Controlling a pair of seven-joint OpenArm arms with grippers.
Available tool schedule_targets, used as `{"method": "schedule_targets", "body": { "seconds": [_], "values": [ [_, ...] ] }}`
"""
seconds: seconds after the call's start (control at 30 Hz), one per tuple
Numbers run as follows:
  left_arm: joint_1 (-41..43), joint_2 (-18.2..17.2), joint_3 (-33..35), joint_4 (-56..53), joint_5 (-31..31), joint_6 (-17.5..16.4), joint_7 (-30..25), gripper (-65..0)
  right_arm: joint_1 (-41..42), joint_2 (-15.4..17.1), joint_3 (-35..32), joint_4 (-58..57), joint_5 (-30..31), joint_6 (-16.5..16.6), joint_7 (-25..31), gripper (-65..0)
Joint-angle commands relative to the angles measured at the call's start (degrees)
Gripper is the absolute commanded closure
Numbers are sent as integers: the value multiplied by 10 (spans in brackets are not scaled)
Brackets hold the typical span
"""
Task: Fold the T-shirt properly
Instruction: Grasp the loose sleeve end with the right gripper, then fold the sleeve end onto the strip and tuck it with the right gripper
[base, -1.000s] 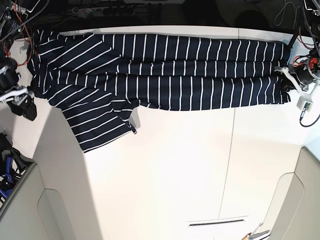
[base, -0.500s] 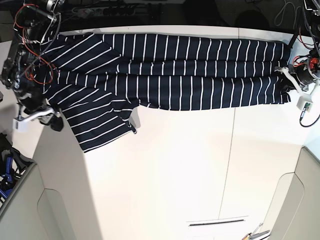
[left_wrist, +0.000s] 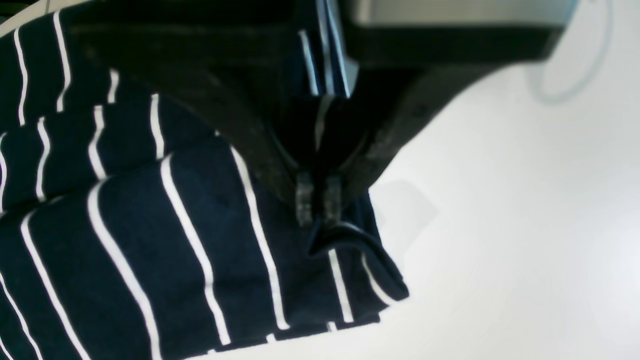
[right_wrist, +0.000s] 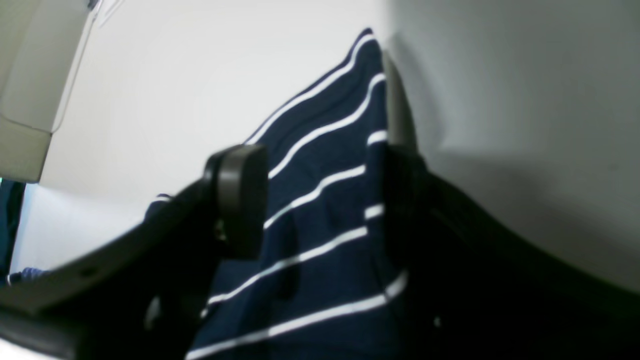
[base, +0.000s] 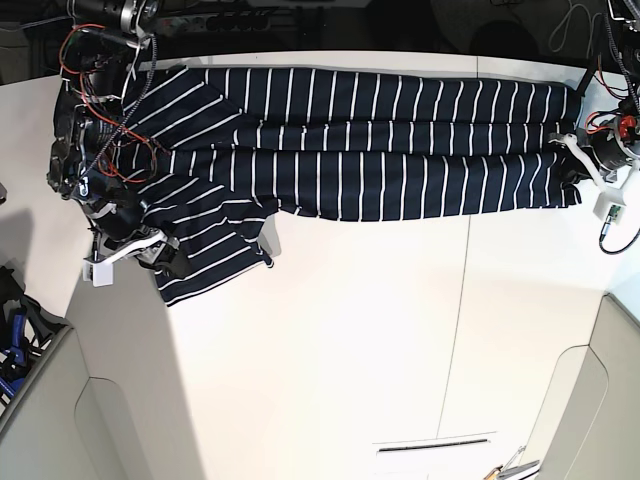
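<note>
Pretty plain setup; a smooth white tabletop (base: 380, 330) under bright even light, with a thin seam (base: 458, 320) running down it. Dark cluttered strip of cables (base: 230, 20) along the back edge; beige rounded panels (base: 60, 420) at the lower corners.

white table (base: 360, 340), striped T-shirt (base: 380, 150) spread

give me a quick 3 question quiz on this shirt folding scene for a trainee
1. True or false: the left hand is shut on a corner of the T-shirt.
2. The right hand is: A) shut on fabric B) open, straddling the sleeve C) out of view.
3. Fill in: the shirt's stripes are ____.

Key: 1 true; 2 B; 3 white.
</note>
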Motion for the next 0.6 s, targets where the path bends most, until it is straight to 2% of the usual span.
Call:
{"method": "schedule_targets", "body": {
  "seconds": [0.0,0.07,0.17,0.3,0.57],
  "values": [
    [-3,-11,-6,8,-4,0,-10,0,9,1,0,7,-2,4,0,-335],
    [-3,-11,-6,8,-4,0,-10,0,9,1,0,7,-3,4,0,-250],
    [-3,-11,-6,8,-4,0,-10,0,9,2,0,17,-3,4,0,0],
    [-3,-11,-6,8,-4,0,-10,0,9,2,1,65,-2,4,-25,0],
    [-4,-12,-10,15,-4,0,-10,0,-15,3,1,250,35,4,-152,0]
  ]
}}
